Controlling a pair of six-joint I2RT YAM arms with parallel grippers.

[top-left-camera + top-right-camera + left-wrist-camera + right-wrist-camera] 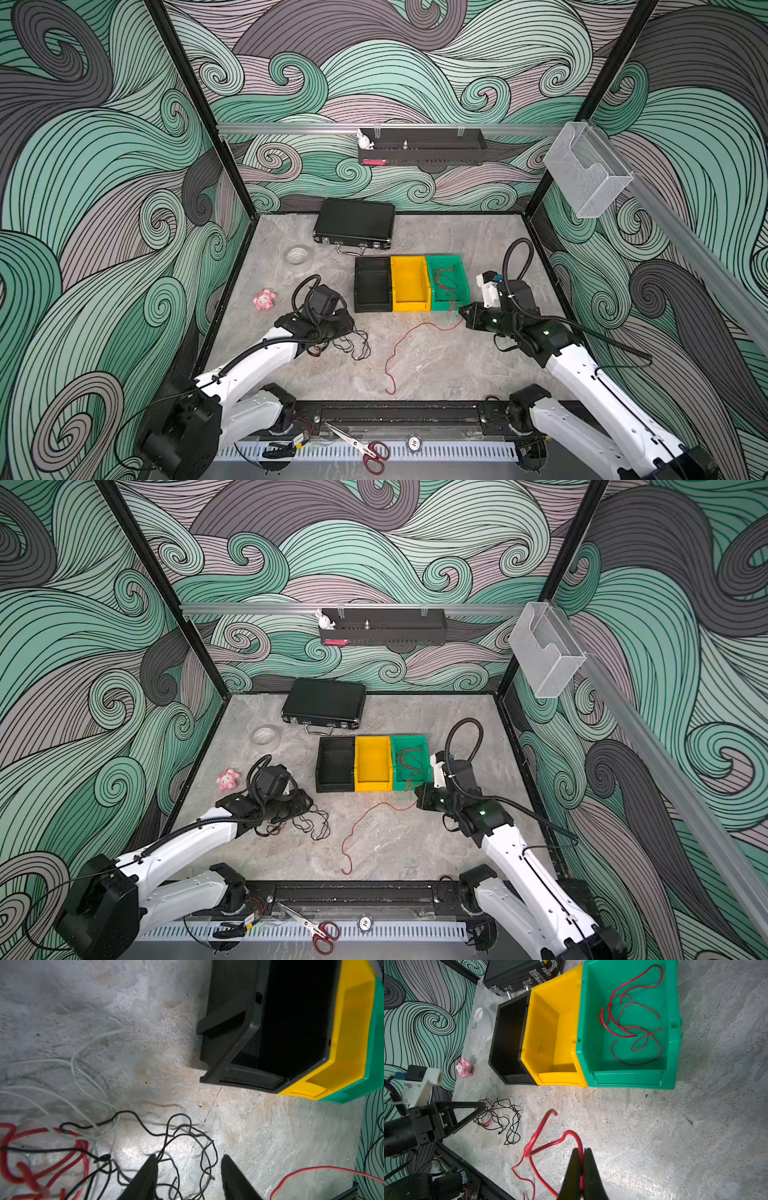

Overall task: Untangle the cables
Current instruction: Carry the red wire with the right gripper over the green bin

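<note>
A white round roll [478, 1019] lay on the tabletop near the far corner of the black bin [517, 1079]. In the right wrist view its label carried red lettering too small and blurred to read with certainty, though one line looked like "YuPin". A small round dial [413, 444] sat on the front rail, well in front of the black bin. In both top views it showed dark marks resembling "10".

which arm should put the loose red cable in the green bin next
Right. The right hand is shut on the loose red cable just in front of the green bin. The left hand hangs open over the tangle of black, white and red cables, farther from that bin.
</note>
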